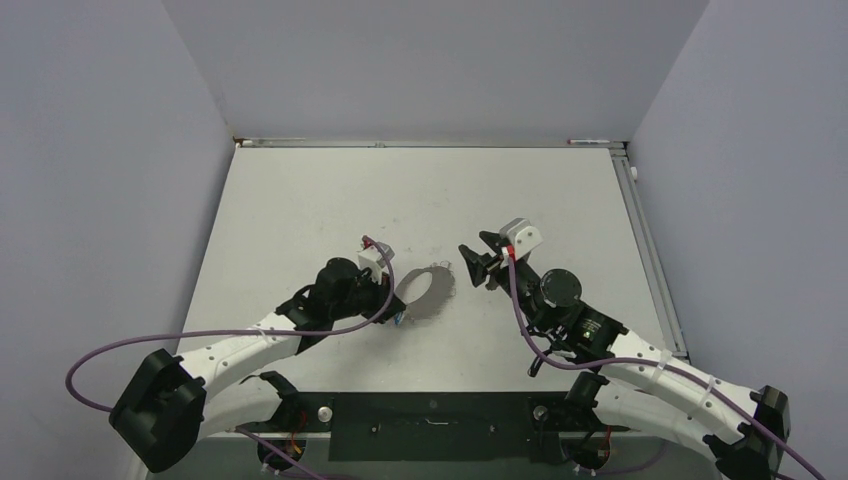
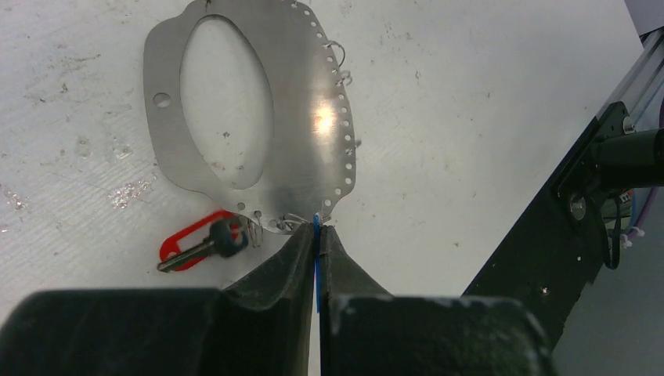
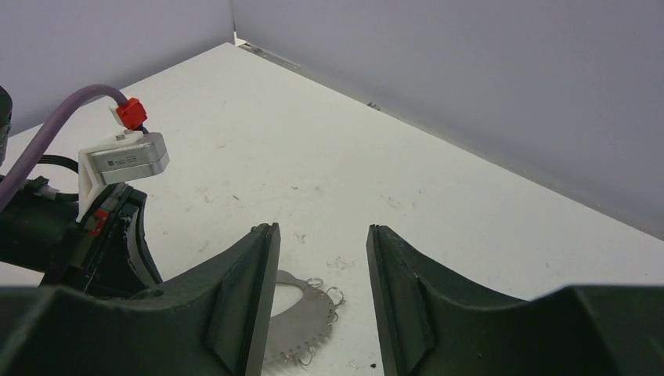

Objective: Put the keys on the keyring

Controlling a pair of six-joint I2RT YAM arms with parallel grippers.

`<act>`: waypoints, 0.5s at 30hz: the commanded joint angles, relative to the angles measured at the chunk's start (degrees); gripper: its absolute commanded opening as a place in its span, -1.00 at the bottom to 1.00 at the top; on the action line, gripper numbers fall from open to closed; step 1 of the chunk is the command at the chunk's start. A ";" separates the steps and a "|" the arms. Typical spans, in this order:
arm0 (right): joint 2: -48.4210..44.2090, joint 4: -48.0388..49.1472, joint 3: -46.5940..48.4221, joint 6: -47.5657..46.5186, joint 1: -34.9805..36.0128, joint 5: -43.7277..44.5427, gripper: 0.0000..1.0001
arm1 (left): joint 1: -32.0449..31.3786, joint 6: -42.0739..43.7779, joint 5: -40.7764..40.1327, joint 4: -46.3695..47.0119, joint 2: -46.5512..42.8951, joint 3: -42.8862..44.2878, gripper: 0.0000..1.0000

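– Left end effector is clenched on the small blue-headed key. Only a thin blue edge shows between its fingers.
– And the flat silvery metal keyring with wire loops along its rim?
– It is held up off the white bench, straight ahead. Its near rim meets the fingertips, and its oval runs away from them.
– The other key?
– The small dark-headed key with a red clip lies just left of that rim. I cannot tell whether it is attached.
– Right end effector?
– Released, empty, hovering on the ring's far side. The left is nearer, so I judge the threading falls to it.
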 commanded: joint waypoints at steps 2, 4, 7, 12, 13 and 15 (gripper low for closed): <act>1.60 2.28 0.31 1.80 -0.41 -1.20 -0.08 | -0.80 -2.16 -1.64 4.54 -1.34 -0.29 -1.00; 2.44 2.38 0.47 1.82 -0.39 -1.42 -0.08 | -0.93 -2.00 -2.13 4.54 -0.39 -0.20 -1.00; 3.44 2.22 0.66 1.83 -0.49 -1.69 -0.08 | -1.41 -1.90 -3.33 4.54 1.74 -0.24 -1.00; 4.93 2.24 0.91 1.83 -0.52 -1.90 -0.08 | -2.11 -1.76 -4.54 7.47 4.93 -1.49 -1.00; 5.37 2.21 1.04 1.83 -0.59 -1.99 -0.08 | -2.17 -1.82 -4.32 8.39 5.48 -1.71 -1.00; 6.07 2.24 1.26 1.83 -0.58 -2.13 -0.09 | -2.26 -1.78 -3.99 9.73 6.71 -1.78 -1.00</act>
